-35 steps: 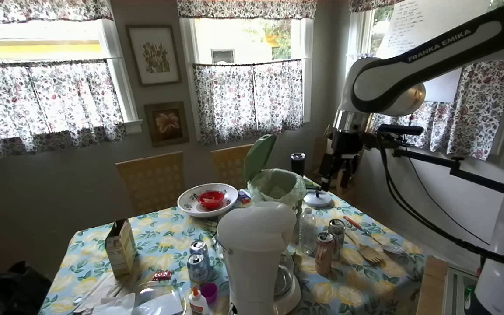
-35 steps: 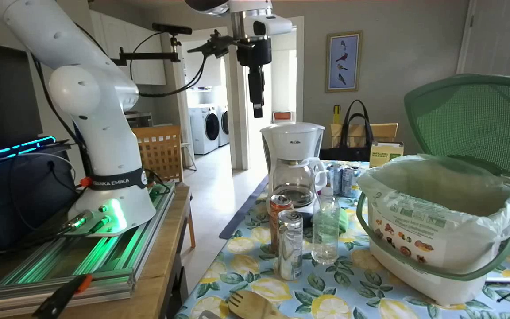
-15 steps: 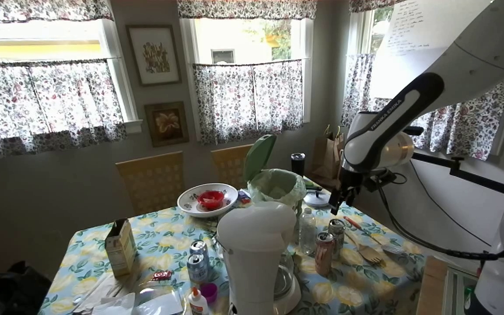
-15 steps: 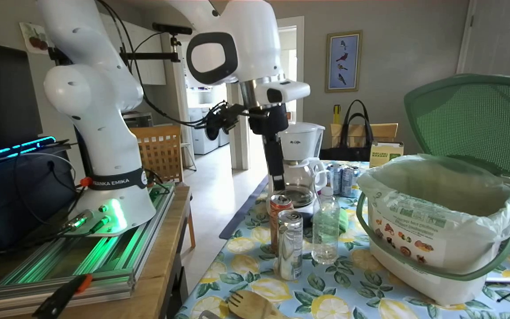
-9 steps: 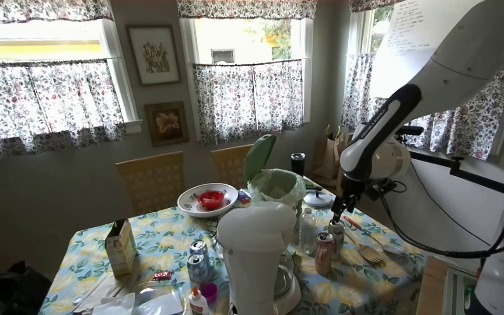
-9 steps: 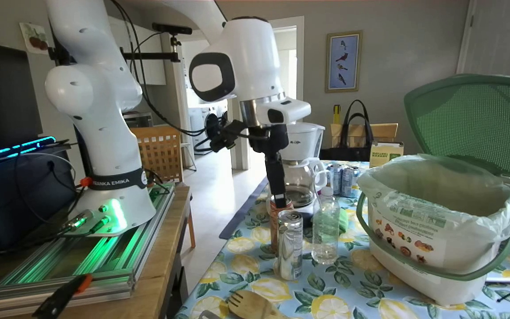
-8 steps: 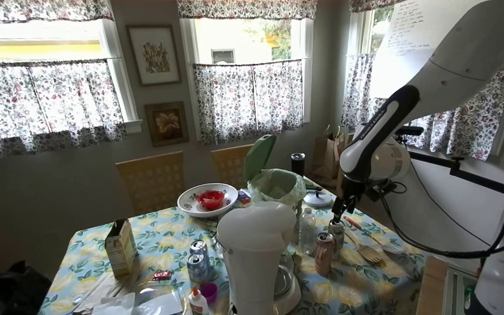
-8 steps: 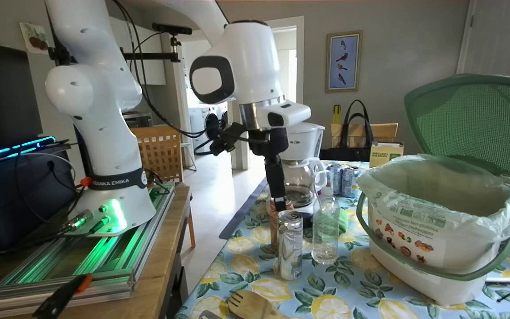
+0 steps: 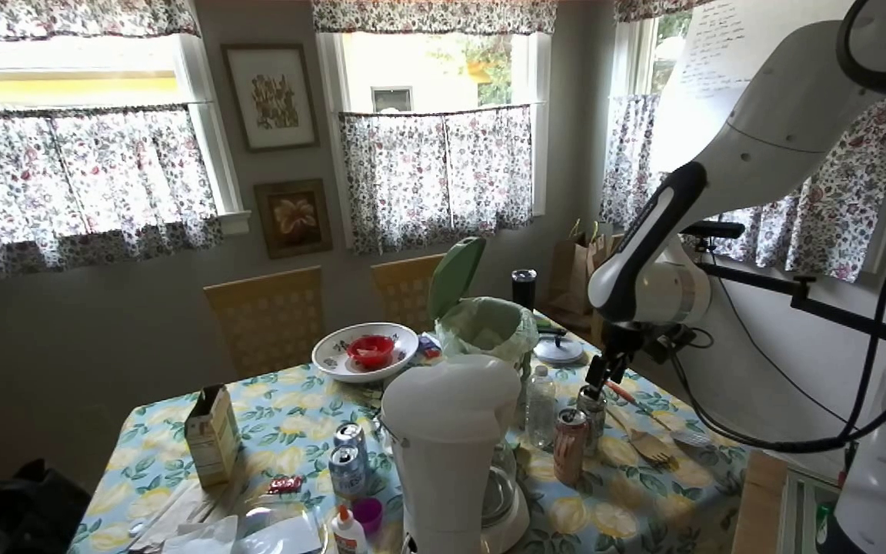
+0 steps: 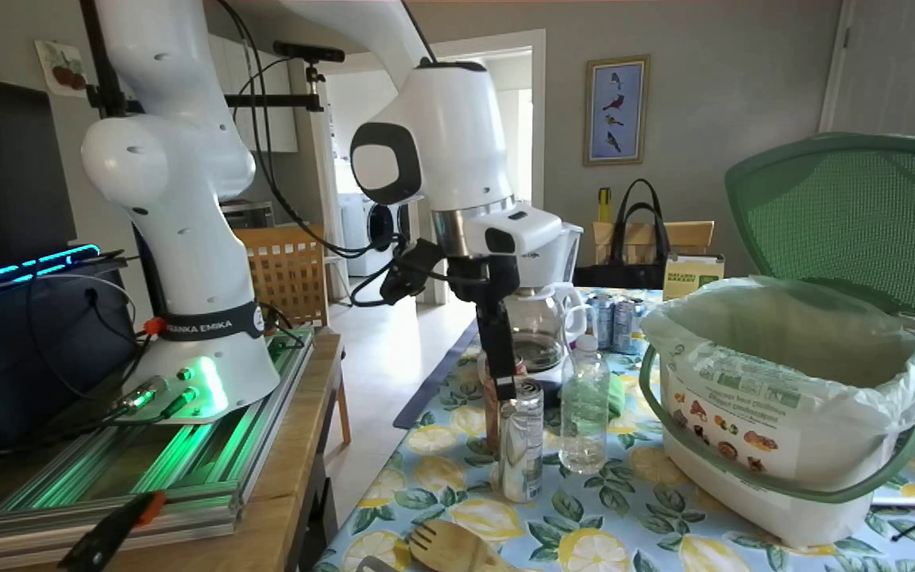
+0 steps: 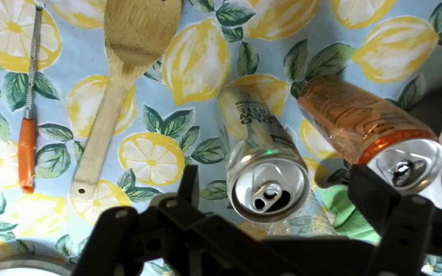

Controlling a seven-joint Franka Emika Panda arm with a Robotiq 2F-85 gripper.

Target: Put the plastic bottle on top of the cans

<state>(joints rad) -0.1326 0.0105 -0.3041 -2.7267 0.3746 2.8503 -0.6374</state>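
Claw point(image 11: 276, 176) lower now, jaws apart near silver can point(image 10: 523, 457). Orange can point(image 9: 569, 450), plastic bottle point(image 10: 584, 421) stand close. Lemon-print worktop point(image 9: 612, 519); floral curtains point(image 9: 437, 177) beyond.

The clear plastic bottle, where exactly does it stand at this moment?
In an exterior view, the clear plastic bottle stands upright on the tablecloth, right of the silver can and left of the white lined bin.
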